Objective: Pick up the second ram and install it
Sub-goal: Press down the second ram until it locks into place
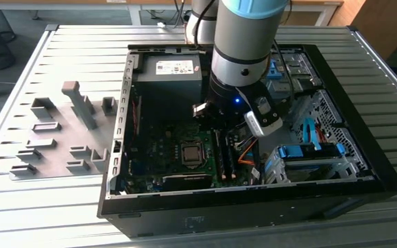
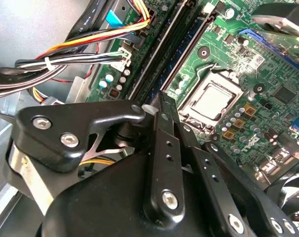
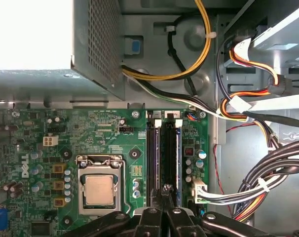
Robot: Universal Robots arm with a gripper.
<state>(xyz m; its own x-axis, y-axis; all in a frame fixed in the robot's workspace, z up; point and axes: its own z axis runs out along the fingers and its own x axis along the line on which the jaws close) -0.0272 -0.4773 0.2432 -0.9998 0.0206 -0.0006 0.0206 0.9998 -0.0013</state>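
Green motherboard [image 3: 115, 143] spreads beneath us, and the gripper [image 3: 167, 190] hangs right over the memory slots [image 3: 162, 148] beside the processor socket [image 3: 99, 190]. Its fingers are drawn together to a narrow tip, with nothing visibly clamped between them. Along the slot under that tip we see a thin blue edge, which we take to be the second ram [image 3: 178, 148], standing in its slot; we cannot tell whether it is fully seated. We judge the installing step is in hand. Any push from here calls for straight, square pressure down the stick, clear of the cable bundle [image 3: 248, 111].
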